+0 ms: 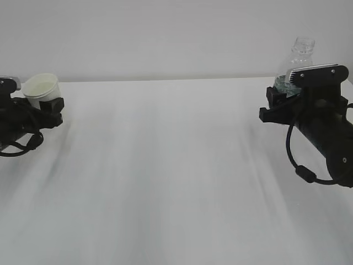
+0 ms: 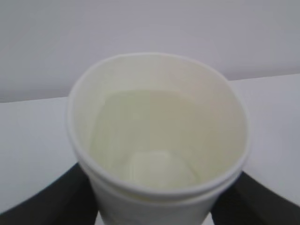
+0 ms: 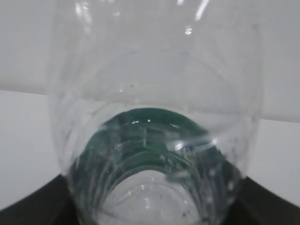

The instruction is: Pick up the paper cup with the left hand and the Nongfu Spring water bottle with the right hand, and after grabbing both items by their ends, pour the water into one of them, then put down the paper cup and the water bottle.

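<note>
Left gripper (image 1: 52,107) clamps cup (image 1: 42,88) at table's (image 1: 176,182) far left edge; right gripper (image 1: 278,105) clamps bottle (image 1: 298,63) far right. Next: lower cup to table at left and release it, bottle still held at right.

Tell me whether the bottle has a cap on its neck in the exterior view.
No: the Nongfu Spring water bottle shows an open threaded neck with no cap above the right hand.
</note>
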